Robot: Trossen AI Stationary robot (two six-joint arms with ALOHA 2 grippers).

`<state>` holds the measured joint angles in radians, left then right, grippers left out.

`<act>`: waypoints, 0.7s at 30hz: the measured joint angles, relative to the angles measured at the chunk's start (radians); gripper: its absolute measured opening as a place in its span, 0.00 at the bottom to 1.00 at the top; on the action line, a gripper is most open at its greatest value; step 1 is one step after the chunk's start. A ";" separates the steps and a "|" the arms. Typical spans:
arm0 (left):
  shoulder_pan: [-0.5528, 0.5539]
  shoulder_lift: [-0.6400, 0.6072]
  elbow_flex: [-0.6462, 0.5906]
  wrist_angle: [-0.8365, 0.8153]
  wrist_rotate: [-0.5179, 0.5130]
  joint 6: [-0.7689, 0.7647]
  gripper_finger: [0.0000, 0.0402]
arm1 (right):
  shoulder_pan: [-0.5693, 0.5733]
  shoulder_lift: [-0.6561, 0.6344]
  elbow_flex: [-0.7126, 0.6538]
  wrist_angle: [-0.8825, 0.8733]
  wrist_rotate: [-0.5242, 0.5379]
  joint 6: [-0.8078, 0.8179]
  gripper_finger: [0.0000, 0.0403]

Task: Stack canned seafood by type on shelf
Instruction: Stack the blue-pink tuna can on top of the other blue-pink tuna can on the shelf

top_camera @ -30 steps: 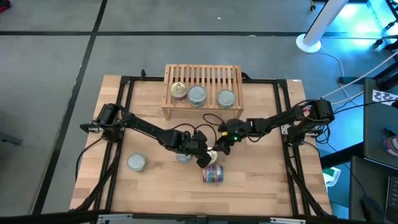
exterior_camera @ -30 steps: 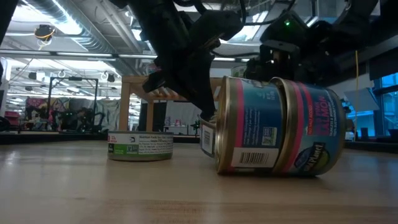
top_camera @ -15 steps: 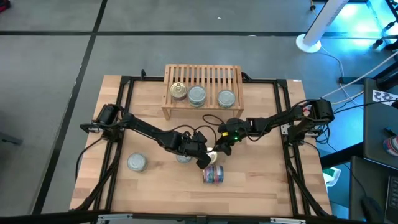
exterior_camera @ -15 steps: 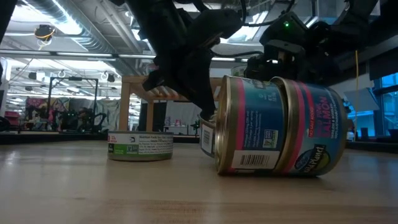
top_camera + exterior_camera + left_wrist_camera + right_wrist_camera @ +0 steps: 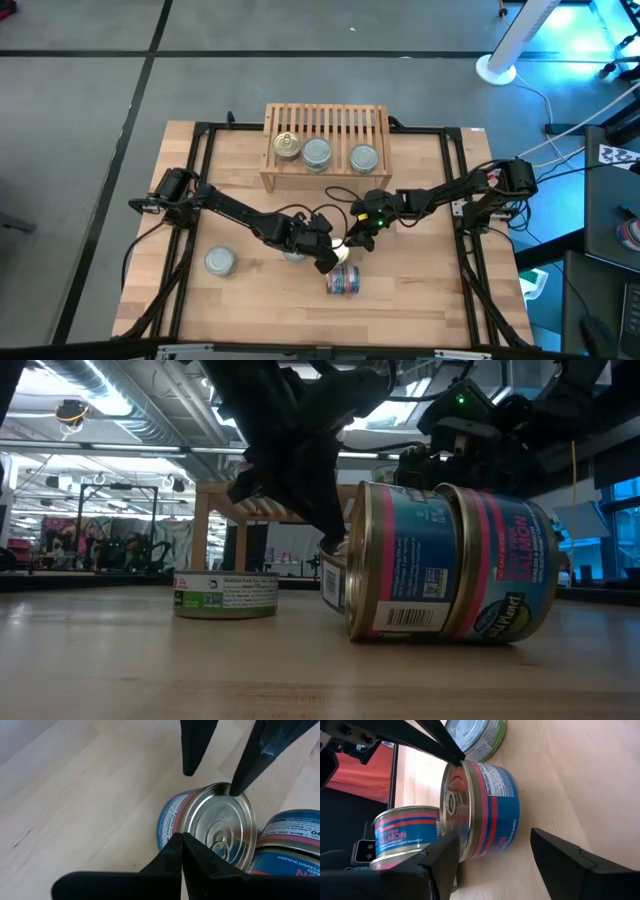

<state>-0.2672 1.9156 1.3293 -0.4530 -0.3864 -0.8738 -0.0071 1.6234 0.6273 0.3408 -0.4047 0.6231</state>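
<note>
Left tool [image 5: 335, 254]: fingers pressed together, tip resting at the lid rim of a blue-and-pink salmon tin [image 5: 210, 827]. Right tool [image 5: 352, 240]: fingers spread wide on either side of the same tin [image 5: 482, 807], not touching it. Beside it, a double tin [image 5: 450, 563] is seen lying on its side, label reading "SALMON". A green-labelled flat tin [image 5: 225, 593] sits nearby on the bench [image 5: 420, 290]. Three tins [image 5: 316, 153] are noted on the shelf [image 5: 340, 125].

Light-wood table [image 5: 420, 290] — bearing a slatted wooden shelf [image 5: 325, 130] at its far edge, a lone tin [image 5: 220, 262] near the left side, blue-red salmon tins [image 5: 343, 279] toward the middle-front — one tipped on its side.
</note>
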 joint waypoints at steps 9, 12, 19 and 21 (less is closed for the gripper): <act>-0.010 0.000 0.000 0.000 -0.006 0.032 0.00 | -0.002 0.000 0.000 -0.001 0.002 0.056 0.60; -0.010 0.000 0.000 0.000 -0.010 0.039 0.00 | -0.012 0.000 0.000 -0.001 -0.008 0.058 0.60; -0.010 0.000 0.000 0.000 -0.017 0.040 0.00 | -0.061 0.000 0.000 -0.002 -0.118 0.054 0.60; -0.010 0.000 0.000 0.000 -0.017 0.039 0.00 | -0.073 0.000 0.000 -0.002 -0.121 0.053 0.60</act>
<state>-0.2773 1.9156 1.3291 -0.4526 -0.4038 -0.8343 -0.0798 1.6230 0.6273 0.3389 -0.5255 0.6765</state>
